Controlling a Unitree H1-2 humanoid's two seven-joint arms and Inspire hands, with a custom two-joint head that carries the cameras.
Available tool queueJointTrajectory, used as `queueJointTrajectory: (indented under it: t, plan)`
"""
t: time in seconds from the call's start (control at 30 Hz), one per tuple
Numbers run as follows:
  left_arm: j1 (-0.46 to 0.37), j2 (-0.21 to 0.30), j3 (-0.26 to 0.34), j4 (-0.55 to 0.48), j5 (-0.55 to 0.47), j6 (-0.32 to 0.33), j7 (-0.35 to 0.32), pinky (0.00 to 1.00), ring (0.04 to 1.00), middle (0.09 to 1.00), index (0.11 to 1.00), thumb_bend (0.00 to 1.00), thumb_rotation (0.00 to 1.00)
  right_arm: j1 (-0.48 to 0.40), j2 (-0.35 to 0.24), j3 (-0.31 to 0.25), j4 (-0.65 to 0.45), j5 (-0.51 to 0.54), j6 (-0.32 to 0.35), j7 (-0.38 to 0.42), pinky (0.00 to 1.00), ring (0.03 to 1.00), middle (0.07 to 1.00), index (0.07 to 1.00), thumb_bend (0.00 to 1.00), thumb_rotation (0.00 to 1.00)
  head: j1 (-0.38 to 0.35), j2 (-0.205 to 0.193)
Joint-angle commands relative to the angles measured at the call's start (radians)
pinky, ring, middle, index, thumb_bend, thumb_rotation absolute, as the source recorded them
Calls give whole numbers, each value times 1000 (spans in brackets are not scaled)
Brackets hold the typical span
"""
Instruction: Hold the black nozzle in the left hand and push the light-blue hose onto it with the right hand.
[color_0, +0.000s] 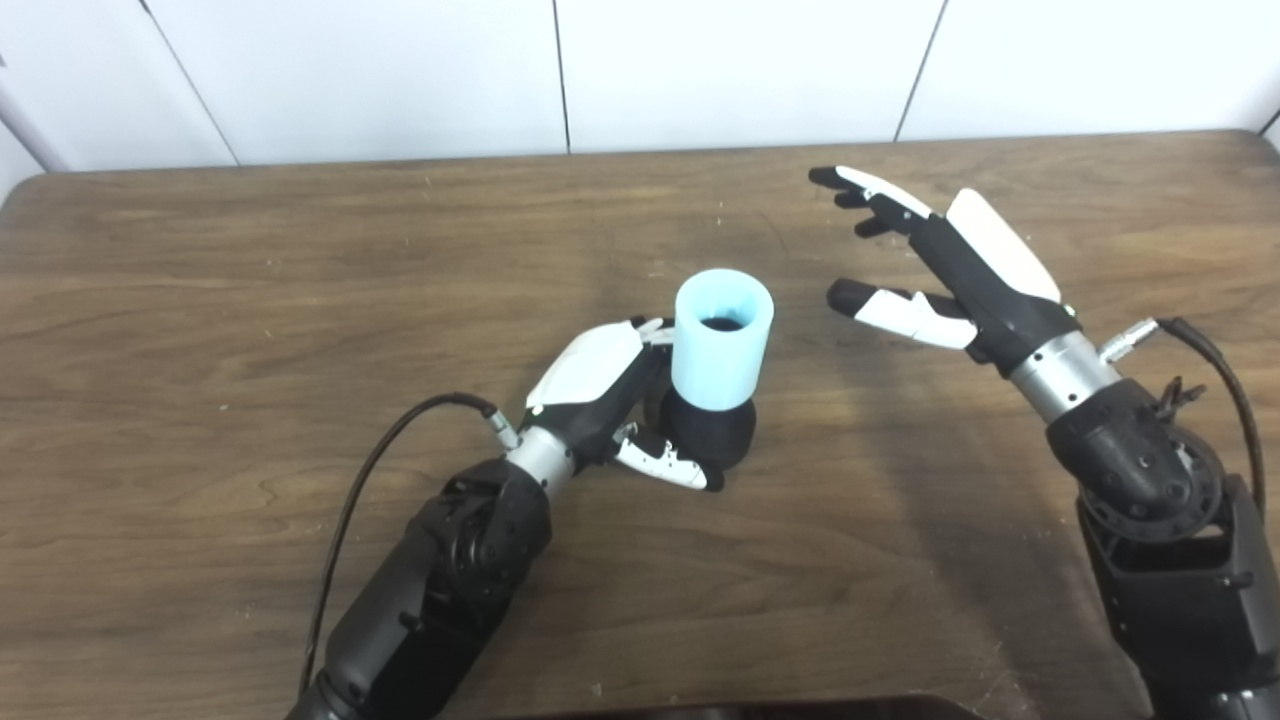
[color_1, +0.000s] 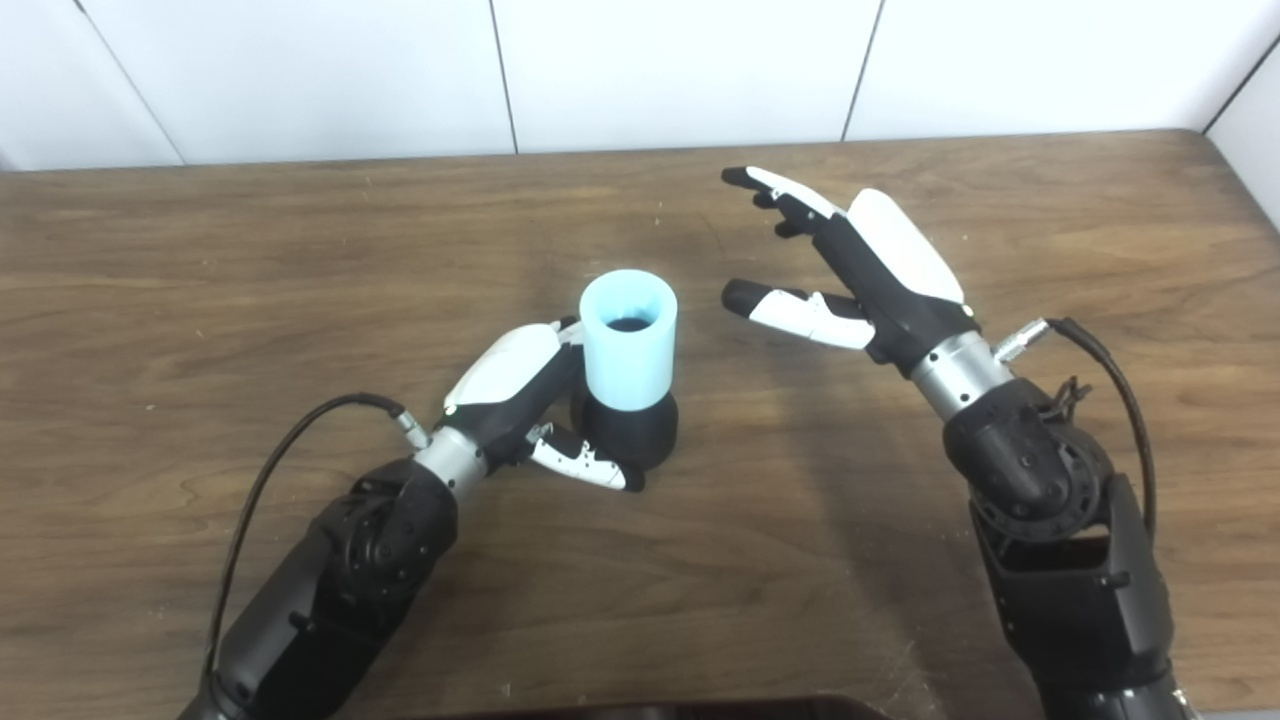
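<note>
You see both head views look steeply down, close, sharing the brown wooden table, slightly offset sideways.

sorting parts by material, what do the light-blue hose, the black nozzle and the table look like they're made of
Light-blue hose: looks like soft rubber or silicone, hedged; matte, even colour, thick smooth wall, no glare.
Black nozzle: probably matte plastic, maybe printed; dull surface with barely any highlight, too dark to tell more.
Table: wood or wood-look laminate; brown grain streaks and a soft sheen, which one is unclear.

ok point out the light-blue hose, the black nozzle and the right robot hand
light-blue hose (color_0: 718, 355), left eye view, outer wall
black nozzle (color_0: 712, 432), left eye view, rounded base
right robot hand (color_1: 868, 278), right eye view, palm
</note>
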Motion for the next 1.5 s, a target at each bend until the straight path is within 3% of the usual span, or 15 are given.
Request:
queueJointTrajectory:
  t: [0.0, 0.27, 0.63, 0.8, 1.0, 1.3, 1.47]
  plan:
    - [46, 48, 9, 64, 34, 21, -13, 1000, 984, 958, 861, 903, 189, -22, -26, -8, -11, 15, -32, -22, 772, 875, 912, 908, 537, 985, 1, 1]
    - [43, 47, 39, 69, 44, -36, 30, 1000, 1000, 999, 993, 1000, 239, -20, -31, 3, 0, 21, -33, -27, 772, 875, 912, 911, 531, 984, 4, 2]
    - [31, 64, 84, 53, 20, -50, -6, 1000, 1000, 1000, 1000, 1000, 269, -21, -38, 11, 9, 33, -31, -24, 777, 875, 912, 911, 534, 982, 9, 4]
    - [11, 71, 135, 21, -51, -40, -73, 1000, 1000, 1000, 1000, 1000, 290, -23, -46, 9, 25, 40, -41, -26, 785, 875, 912, 911, 535, 982, 10, 3]
    - [-17, 79, 227, -13, -266, -22, -178, 1000, 1000, 1000, 1000, 1000, 328, -30, -52, 10, 47, 41, -47, -27, 784, 874, 912, 911, 523, 981, 11, 4]
    - [-12, 114, 285, -84, -395, 14, -213, 1000, 1000, 1000, 1000, 1000, 294, -33, -56, 13, 54, 34, -39, -22, 784, 874, 910, 910, 530, 978, 13, 3]
    - [1, 137, 355, -136, -482, 46, -203, 1000, 1000, 1000, 1000, 1000, 257, -32, -52, 12, 84, 37, -50, -32, 782, 874, 909, 910, 524, 976, 8, 0]
